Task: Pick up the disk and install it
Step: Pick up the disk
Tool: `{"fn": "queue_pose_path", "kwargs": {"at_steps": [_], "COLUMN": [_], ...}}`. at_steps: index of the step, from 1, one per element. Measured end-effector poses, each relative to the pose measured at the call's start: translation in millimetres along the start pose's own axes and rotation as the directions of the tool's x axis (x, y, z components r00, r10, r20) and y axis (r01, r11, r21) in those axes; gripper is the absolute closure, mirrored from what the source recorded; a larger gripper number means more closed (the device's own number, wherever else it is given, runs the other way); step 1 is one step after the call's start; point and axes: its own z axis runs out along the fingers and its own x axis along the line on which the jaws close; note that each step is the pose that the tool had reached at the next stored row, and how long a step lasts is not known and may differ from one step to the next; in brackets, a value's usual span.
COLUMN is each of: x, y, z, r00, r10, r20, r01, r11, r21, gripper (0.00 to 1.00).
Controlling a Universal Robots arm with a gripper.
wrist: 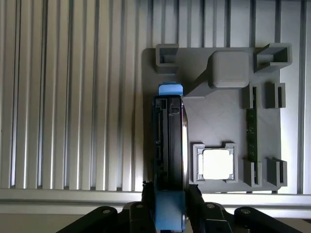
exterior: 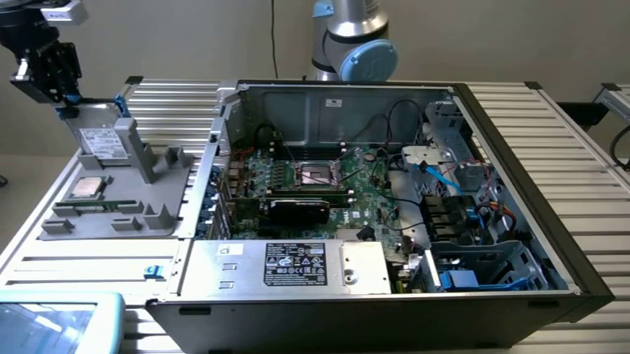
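Gripper [wrist: 171, 194] clamps the disk [wrist: 170, 131] by its blue end, upright on the grey tray [wrist: 214, 126] beside its post [wrist: 228, 68]. Best lift straight up, no twist.

The claw [exterior: 67, 108] points straight down, its fingers [wrist: 148, 206] clamped on the disk [exterior: 99, 139].

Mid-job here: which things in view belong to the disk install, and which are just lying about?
Job: grey metal disk in blue plastic bracket, gripped by the tool; open black computer case.
Lying about: square silver processor chip; narrow green memory stick; both on the grey plastic tray.
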Motion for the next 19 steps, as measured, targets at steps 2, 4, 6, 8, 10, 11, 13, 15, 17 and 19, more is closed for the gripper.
{"fn": "queue_pose_path", "kwargs": {"at_steps": [2,4,6,8,10,11,13,15,17,19], "x": [0.0,0.0,0.1,0.1,0.2,0.2,0.2,0.3,0.3,0.1], "y": [0.0,-0.1,-0.1,-0.1,-0.2,-0.2,-0.2,-0.3,-0.3,-0.3], "z": [0.0,1.2,3.8,6.5,8.4,9.3,10.3,10.9,11.8,12.6], "r00": [1.0000,1.0000,1.0000,1.0000,1.0000,1.0000,1.0000,1.0000,1.0000,1.0000], "r10": [0.000,0.000,0.000,0.000,0.000,0.000,0.000,0.000,0.000,0.000], "r20": [0.0001,0.0001,0.0001,0.0000,0.0001,0.0001,0.0001,0.0001,0.0000,0.0000], "r01": [0.000,0.000,0.000,0.000,0.000,0.000,0.000,0.000,0.000,0.000], "r11": [1.0000,1.0000,1.0000,1.0000,1.0000,1.0000,1.0000,1.0000,1.0000,1.0000], "r21": [0.0004,0.0003,0.0003,0.0001,0.0001,0.0001,0.0002,0.0003,0.0001,0.0002], "gripper": [0.62,0.62,0.62,0.62,0.62,0.62,0.60,0.53,0.53,0.53]}}
